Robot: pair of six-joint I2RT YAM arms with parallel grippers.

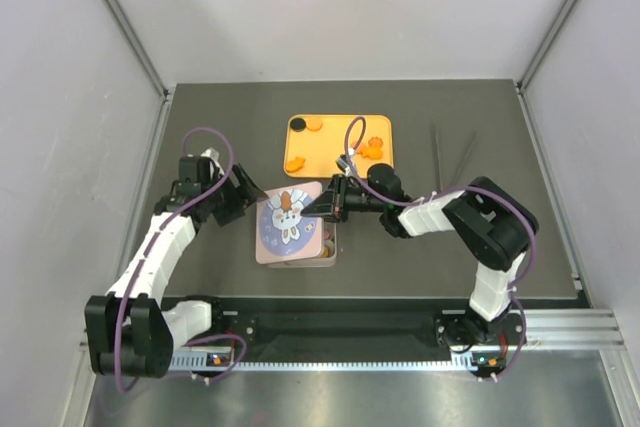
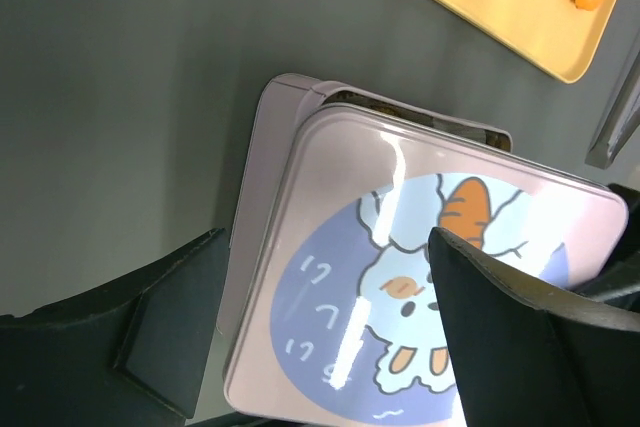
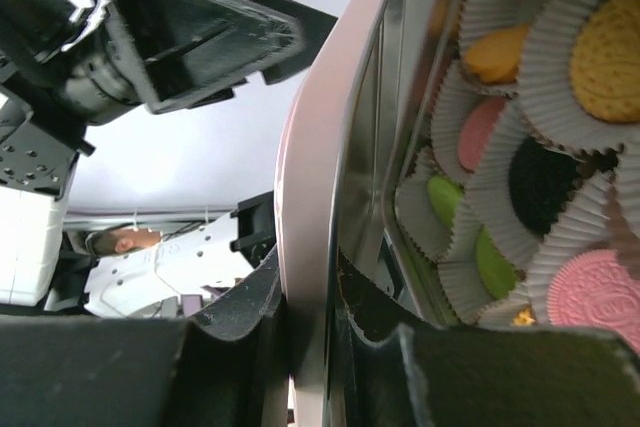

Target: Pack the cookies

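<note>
My right gripper (image 3: 305, 367) is clamping the lid (image 3: 312, 197) by its thin rim, askew over the tin (image 2: 255, 197). My left gripper (image 2: 325, 277) is gaping wide, empty, straddling the tin's side. The cookies (image 3: 540, 182) are sitting in paper cups (image 3: 500, 77). Others are lying beyond on the orange tray (image 1: 340, 127). They are likely light and brittle, so pinch them across the edges.

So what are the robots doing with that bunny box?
They seem to be closing it. The right gripper pinches the bunny lid, which sits crooked over the pink tin. The left gripper is open beside it. Cookies sit in paper cups inside; a few are on the orange tray.
</note>
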